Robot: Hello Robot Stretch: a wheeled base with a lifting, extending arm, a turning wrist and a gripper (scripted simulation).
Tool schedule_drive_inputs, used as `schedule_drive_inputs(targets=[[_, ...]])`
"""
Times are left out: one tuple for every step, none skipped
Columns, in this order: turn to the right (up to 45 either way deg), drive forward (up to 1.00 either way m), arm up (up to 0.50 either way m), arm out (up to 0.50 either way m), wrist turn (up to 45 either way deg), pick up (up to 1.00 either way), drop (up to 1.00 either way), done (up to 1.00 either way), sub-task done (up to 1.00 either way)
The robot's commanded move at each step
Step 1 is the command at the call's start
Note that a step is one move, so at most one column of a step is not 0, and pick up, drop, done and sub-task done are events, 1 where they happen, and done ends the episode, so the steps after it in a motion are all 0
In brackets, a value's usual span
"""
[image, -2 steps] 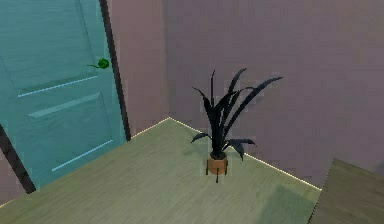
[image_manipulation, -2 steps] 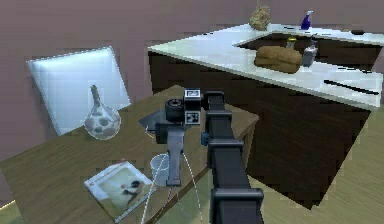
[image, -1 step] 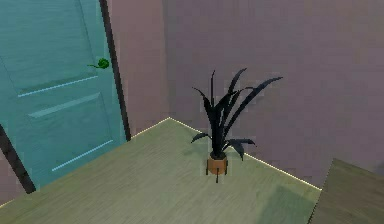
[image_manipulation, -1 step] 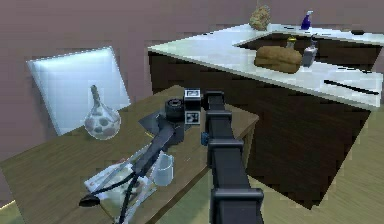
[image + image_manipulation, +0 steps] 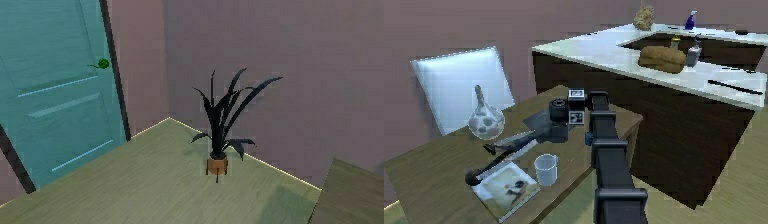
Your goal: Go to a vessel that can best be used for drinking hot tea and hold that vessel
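The dark square arm [image 5: 612,165] rises from the bottom edge of the arm side view and reaches out over a brown wooden table [image 5: 429,165]. Two small white marker squares [image 5: 574,101] sit at its far end. Left of them the gripper [image 5: 504,148] stretches low over the middle of the tabletop. The state of its fingers cannot be told, nor whether it holds anything.

The small white cylindrical cup [image 5: 546,168] stands upright near the table's near edge, just left of the arm and nearer the camera than the gripper. A flat printed magazine [image 5: 508,187] lies beside the cup at the same edge. A round-bellied speckled glass vase [image 5: 484,119] with a thin neck stands toward the table's far edge, in front of a white padded chair [image 5: 462,85].

Past the table's right corner runs a dark counter with a white top [image 5: 599,55], carrying a brown bread loaf [image 5: 661,57] and a small blue-topped bottle [image 5: 692,18].

In the forward view a teal panelled door [image 5: 55,85] stands on the left. A dark-leaved plant in a wooden stand [image 5: 222,125] occupies the corner of the mauve walls [image 5: 310,70].
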Motion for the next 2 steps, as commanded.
schedule_drive_inputs(targets=[[0.0, 0.0, 0.0, 0.0, 45.0, 0.0, 0.0, 0.0, 0.0], [0.0, 0.0, 0.0, 0.0, 18.0, 0.0, 0.0, 0.0, 0.0]])
